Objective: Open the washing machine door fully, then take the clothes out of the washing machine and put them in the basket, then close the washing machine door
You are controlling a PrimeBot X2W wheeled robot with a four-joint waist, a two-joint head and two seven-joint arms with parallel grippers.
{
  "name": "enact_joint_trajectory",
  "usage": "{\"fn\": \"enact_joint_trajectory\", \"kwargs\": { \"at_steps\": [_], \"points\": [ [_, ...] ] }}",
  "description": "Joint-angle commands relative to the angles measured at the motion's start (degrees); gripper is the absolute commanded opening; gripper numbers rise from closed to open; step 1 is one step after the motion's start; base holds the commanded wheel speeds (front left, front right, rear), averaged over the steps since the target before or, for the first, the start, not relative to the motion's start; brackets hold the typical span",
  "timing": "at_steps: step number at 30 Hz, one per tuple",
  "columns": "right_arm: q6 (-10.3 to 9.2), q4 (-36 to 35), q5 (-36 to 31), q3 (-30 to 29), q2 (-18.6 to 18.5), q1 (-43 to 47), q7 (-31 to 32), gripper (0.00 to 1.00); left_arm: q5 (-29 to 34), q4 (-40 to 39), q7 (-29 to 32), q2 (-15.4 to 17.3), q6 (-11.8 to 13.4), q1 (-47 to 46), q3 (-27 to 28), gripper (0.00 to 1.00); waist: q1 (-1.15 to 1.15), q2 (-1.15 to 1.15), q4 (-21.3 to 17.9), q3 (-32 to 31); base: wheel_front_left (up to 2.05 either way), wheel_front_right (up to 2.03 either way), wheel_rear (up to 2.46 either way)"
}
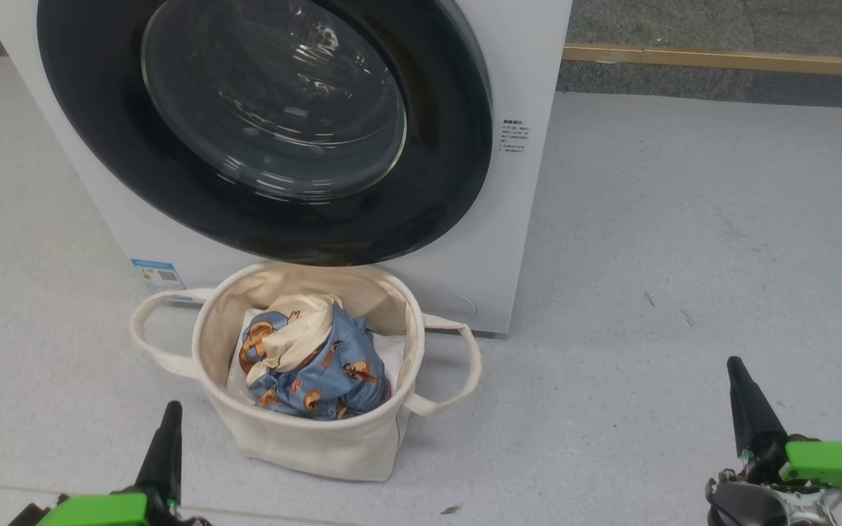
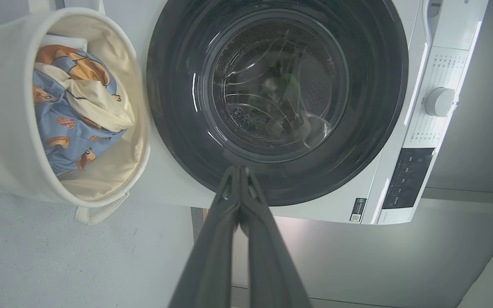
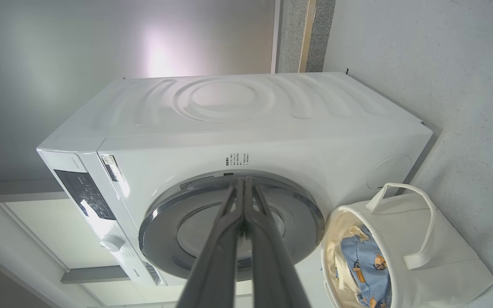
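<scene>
Clothes (image 1: 319,365) in basket (image 1: 319,446) before shut-looking washing machine door (image 1: 99,146). Left gripper (image 2: 240,171), right gripper (image 3: 243,182): fingers clenched. Risk: unlatched door striking basket.

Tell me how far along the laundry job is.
Done: the clothes lie in the basket, and the washing machine door is shut. In hand: nothing; left hand and right hand are closed, empty. Left: seemingly nothing; the drum looks empty through the door.

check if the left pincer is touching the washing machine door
Apart. In the head view, grey floor lies between the left pincer and the washing machine door.
</scene>
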Motion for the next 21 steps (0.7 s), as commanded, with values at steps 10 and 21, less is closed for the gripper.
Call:
{"fn": "enact_joint_trajectory", "kwargs": {
  "at_steps": [10, 21],
  "points": [
    [0.01, -2.3, 0.3, 1.1, -0.6, -0.8, 0.5, 0.00, -0.1, -2.1, 0.5, 0.3, -0.4, -2.1, 2.0, 0.00, 0.00, 0.00, 0.0, 0.0, 0.00, 0.00, 0.00],
    [0.01, -2.3, 0.3, 1.1, -0.6, -0.8, 0.5, 0.00, -0.1, -2.1, 0.5, 0.3, -0.4, -2.1, 2.0, 0.00, 0.00, 0.00, 0.0, 0.0, 0.00, 0.00, 0.00]
  ]
}}
